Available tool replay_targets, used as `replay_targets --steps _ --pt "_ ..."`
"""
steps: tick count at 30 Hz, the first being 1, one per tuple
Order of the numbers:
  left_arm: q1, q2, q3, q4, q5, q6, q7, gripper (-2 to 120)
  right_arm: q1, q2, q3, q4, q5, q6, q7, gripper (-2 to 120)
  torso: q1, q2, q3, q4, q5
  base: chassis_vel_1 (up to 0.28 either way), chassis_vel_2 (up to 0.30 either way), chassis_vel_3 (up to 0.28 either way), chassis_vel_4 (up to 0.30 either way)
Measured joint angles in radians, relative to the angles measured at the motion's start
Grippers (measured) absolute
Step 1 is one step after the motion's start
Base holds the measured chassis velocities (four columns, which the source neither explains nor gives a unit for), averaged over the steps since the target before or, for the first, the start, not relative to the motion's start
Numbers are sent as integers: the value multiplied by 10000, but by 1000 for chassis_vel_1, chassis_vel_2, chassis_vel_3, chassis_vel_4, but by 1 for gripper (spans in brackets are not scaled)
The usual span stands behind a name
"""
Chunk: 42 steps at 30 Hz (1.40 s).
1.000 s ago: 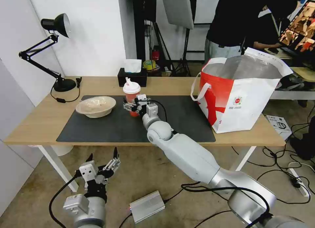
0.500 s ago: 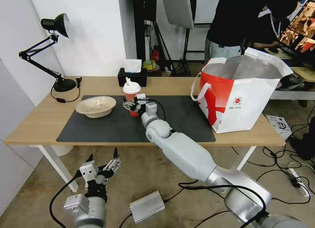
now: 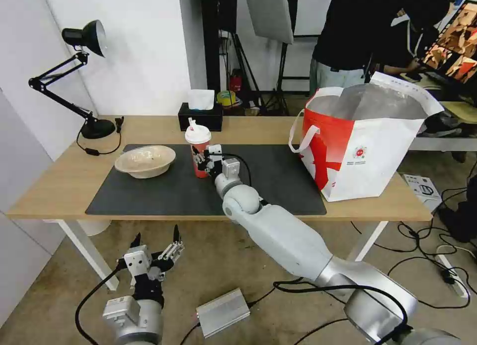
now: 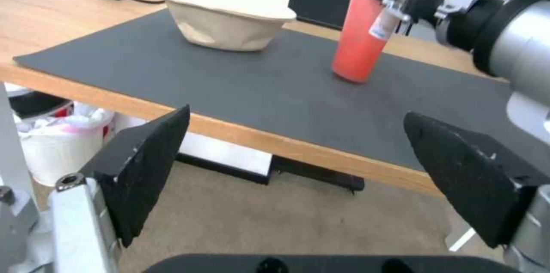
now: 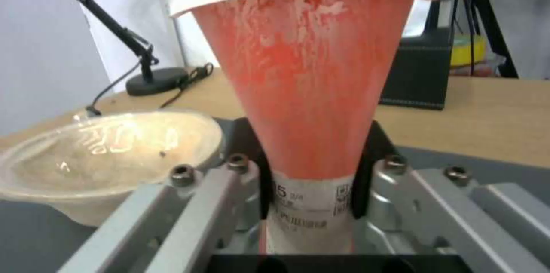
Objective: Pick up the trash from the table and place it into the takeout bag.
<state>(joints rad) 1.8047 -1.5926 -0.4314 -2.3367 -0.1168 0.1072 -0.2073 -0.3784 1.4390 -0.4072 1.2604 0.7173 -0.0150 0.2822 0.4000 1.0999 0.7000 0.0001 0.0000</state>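
Note:
The translucent red drink cup (image 3: 198, 151) with its white lid stands on the dark grey mat (image 3: 159, 191) of the table (image 3: 54, 186). My right gripper (image 3: 203, 162) is shut on the cup's lower half. In the right wrist view the cup (image 5: 309, 75) sits clamped between the two fingers (image 5: 367, 165). In the left wrist view the cup (image 4: 367, 28) leans slightly, its base at the mat. A shallow beige bowl (image 3: 145, 160) lies left of the cup. The red-and-white takeout bag (image 3: 367, 151) stands open at the table's right end. My left gripper (image 3: 155, 248) hangs open in front of the table's front edge.
A black tissue box (image 3: 200, 117) stands behind the cup, and a black desk lamp (image 3: 92, 126) stands at the far left corner. A silver box (image 3: 222, 312) and cables lie on the floor. A person stands behind the bag.
The right gripper's fingers, spread around the cup before, have shut on it, and the cup has shifted slightly left. The left arm has barely moved.

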Motion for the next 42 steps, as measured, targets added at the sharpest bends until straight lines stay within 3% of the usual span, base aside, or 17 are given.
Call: replay_targets --steps 8,20,32,42 --pt "128 -4 -18 -195 -19 -2 -7 100 -92 -527 -102 1460 54 -280 446 5 0 0 0 -1 0 0 0 0 0" --pt "197 2 -51 -303 -90 -2 -14 100 -70 -1543 -237 3060 273 -738 986 5 0 1 0 -1 1 0 0 0 0" --pt "219 -1 2 -357 -41 -19 -18 100 -259 -3119 556 4912 1116 -1154 1313 5 0 2 0 -2 1 0 0 0 0" --pt "209 -9 62 -339 7 -30 -22 100 -524 -3890 1124 5770 1566 -1277 1379 5 0 2 0 0 2 0 0 0 0"
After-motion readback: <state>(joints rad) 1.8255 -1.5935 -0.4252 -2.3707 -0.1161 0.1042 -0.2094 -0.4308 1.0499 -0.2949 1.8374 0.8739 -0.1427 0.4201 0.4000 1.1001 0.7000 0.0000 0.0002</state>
